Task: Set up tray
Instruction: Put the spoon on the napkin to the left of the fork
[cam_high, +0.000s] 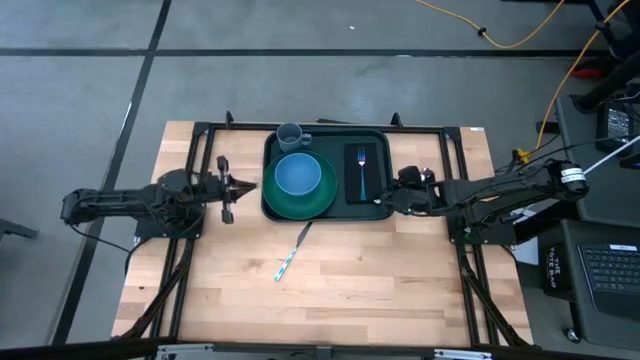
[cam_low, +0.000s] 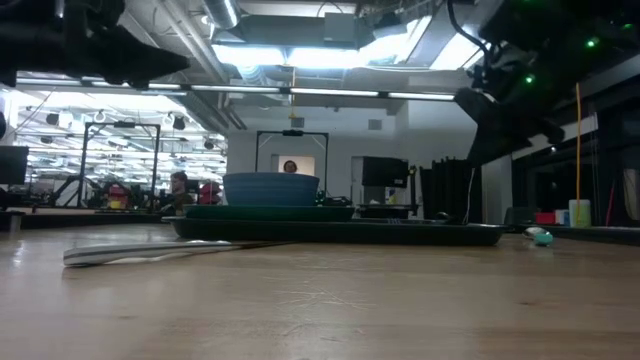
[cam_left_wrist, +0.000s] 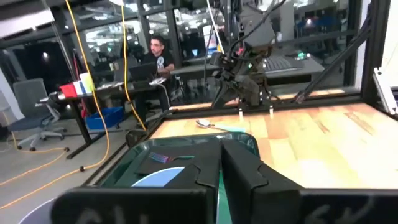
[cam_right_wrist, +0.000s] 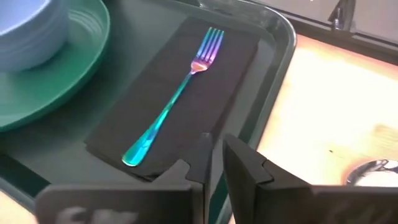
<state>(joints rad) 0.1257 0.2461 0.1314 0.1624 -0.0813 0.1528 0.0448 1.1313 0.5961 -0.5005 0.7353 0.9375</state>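
Note:
The dark green tray (cam_high: 372, 207) lies at the table's far middle. On it a green plate (cam_high: 300, 200) carries a blue bowl (cam_high: 297, 173), a grey-blue cup (cam_high: 290, 135) stands in its far left corner, and a black napkin (cam_right_wrist: 180, 93) bears an iridescent fork (cam_right_wrist: 177, 96). My left gripper (cam_high: 252, 187) hovers shut just off the tray's left rim. My right gripper (cam_right_wrist: 216, 149) is slightly open above the tray's near right corner, by the napkin's near end. A knife (cam_high: 292, 252) lies on the wood near the tray. A spoon (cam_left_wrist: 214, 125) lies right of the tray.
The table's near half is bare wood apart from the knife. A black frame (cam_high: 455, 150) runs along the table's sides and far edge. Beyond the table there are desks, cables and seated people (cam_left_wrist: 155, 53).

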